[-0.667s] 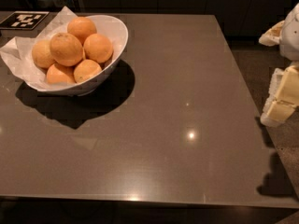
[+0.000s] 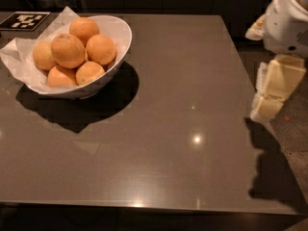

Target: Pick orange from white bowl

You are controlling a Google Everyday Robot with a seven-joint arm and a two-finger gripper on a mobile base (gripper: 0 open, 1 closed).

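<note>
The white bowl (image 2: 118, 35) stands at the table's far left, lined with crinkled white paper (image 2: 17, 57). It holds several oranges. The orange (image 2: 68, 50), the largest one with dull, dimpled skin, lies on top of the pile at the left middle. The smaller, smoother ones lie around it. My gripper (image 2: 275, 89), cream-coloured, hangs just off the table's right edge, far to the right of the bowl and holding nothing. The white arm (image 2: 288, 18) rises above it.
The dark grey table (image 2: 183, 129) fills the view, with glare spots near the middle right. A black-and-white marker tag (image 2: 24, 20) lies at the far left corner behind the bowl. The floor shows past the right edge.
My gripper and arm have shifted slightly left and up, toward the table's right edge. The bowl and oranges have not moved.
</note>
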